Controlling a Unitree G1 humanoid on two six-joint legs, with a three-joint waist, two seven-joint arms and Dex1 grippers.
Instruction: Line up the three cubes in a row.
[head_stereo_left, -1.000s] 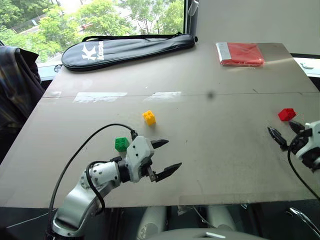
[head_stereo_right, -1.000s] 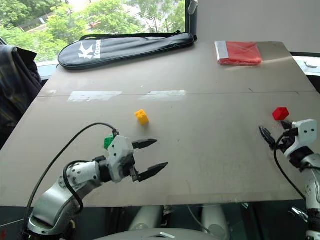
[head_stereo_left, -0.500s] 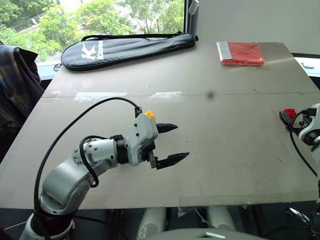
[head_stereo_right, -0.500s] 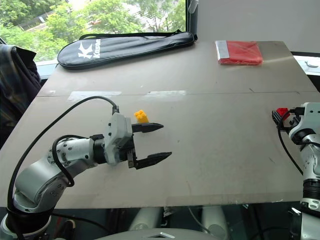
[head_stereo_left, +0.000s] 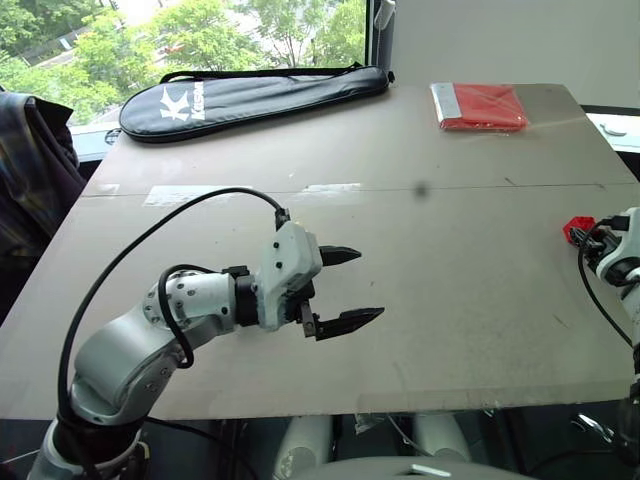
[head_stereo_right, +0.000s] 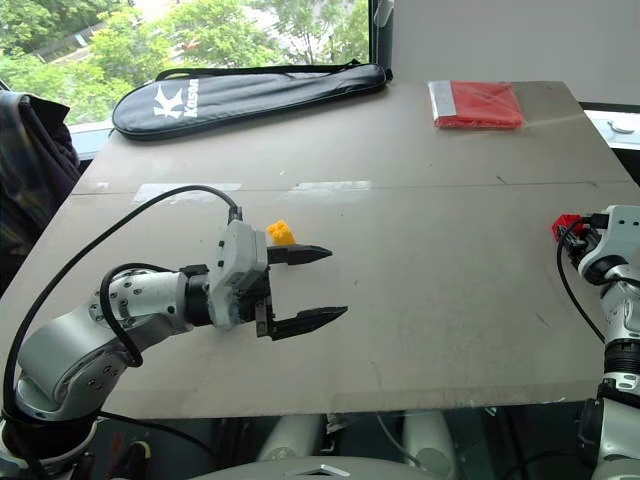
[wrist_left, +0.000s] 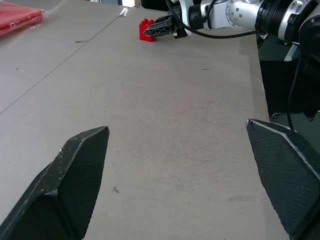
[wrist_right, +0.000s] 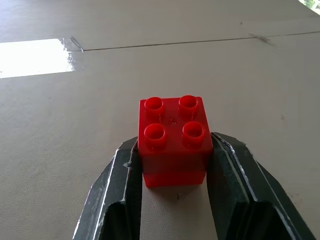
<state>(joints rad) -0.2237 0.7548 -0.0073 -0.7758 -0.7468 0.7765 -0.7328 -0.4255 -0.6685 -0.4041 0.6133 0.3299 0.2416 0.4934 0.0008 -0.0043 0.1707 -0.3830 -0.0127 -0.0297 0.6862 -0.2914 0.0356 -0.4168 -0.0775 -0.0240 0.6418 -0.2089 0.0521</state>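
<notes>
From the head camera's left eye we've got the big grey table (head_stereo_left: 450, 300) with the left gripper (head_stereo_left: 350, 285) hanging over the middle of it, its two black fingers spread wide apart and nothing between them, pointing toward the right side. Way over at the right edge sits the red cube (head_stereo_left: 577, 229), with the right gripper (head_stereo_left: 592, 238) tight up against it. At the far end there's a black racket bag (head_stereo_left: 255, 95) on the left and a flat red packet (head_stereo_left: 480, 106) on the right, both well apart from the cubes. In the right eye we can also catch the yellow cube (head_stereo_right: 281, 233) peeking out just behind the left gripper's white housing, near the middle of the table; the green cube we can't spot, it's probably hidden behind that arm but we can't tell. Some plaid cloth (head_stereo_right: 35, 160) hangs off to the left, past the table's edge. The left wrist camera looks between its own two wide-open fingers (wrist_left: 75, 185) across bare tabletop, and far off we see the red cube with the other arm's black fingertips at it. The right wrist camera is the clear one: the red cube stands studs-up on the table, squeezed between both fingers (wrist_right: 122, 185), one pressing each side face, so those jaws are clamped on it.
</notes>
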